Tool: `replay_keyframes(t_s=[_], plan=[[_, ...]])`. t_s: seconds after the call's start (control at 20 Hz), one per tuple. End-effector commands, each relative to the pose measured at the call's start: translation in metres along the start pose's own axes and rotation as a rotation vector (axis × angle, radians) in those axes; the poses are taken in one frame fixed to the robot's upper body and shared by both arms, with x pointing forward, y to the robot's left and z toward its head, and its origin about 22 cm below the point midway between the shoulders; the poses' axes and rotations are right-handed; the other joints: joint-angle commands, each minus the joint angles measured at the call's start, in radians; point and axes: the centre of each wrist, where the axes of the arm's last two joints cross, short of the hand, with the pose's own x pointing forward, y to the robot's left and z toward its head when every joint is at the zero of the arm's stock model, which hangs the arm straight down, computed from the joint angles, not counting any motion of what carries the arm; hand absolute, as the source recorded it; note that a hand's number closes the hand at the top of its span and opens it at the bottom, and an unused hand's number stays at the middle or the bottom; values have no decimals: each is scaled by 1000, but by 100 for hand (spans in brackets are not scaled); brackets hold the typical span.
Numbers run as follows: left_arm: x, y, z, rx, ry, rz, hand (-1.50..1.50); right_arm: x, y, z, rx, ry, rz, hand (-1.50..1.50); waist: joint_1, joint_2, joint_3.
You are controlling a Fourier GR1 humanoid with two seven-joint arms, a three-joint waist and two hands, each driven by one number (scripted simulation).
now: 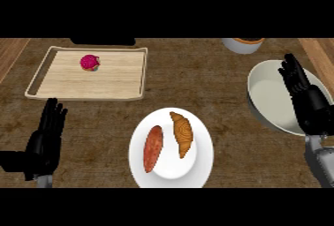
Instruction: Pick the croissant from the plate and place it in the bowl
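Note:
A golden-brown croissant (pixel 183 133) lies on the right half of a white plate (pixel 199 160) near the front of the counter. Beside it on the plate's left half lies a reddish sweet potato (pixel 153 148). The pale bowl (pixel 269 100) stands at the right. My right hand (pixel 308 100) is open, fingers straight, over the bowl's right side, hiding part of its rim. At the lower left my left hand (pixel 43 140) hovers open above the counter, fingers pointing up, well left of the plate. Neither hand touches the croissant.
A wooden tray (pixel 65 77) sits at the back left with a pink cupcake (pixel 90 62) on it. A cup (pixel 244 44) stands at the back edge, right of centre. Wooden strips border the dark counter at both sides.

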Motion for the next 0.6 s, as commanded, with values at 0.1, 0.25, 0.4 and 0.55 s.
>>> replay_keyframes(t_s=[0.1,0.25,0.4,0.55], plan=[[18,15,-21,-22,-26,-109,0,60,55,-12,239,-319,132,150,16,2,24],[38,16,-40,-77,-86,-243,0,119,87,-16,450,-585,276,150,44,1,21],[30,19,-30,-44,-12,-223,0,45,20,-8,159,-178,807,-150,-60,-21,15],[36,18,-37,-31,2,-237,0,39,81,41,89,-268,680,-150,-73,-17,23]])
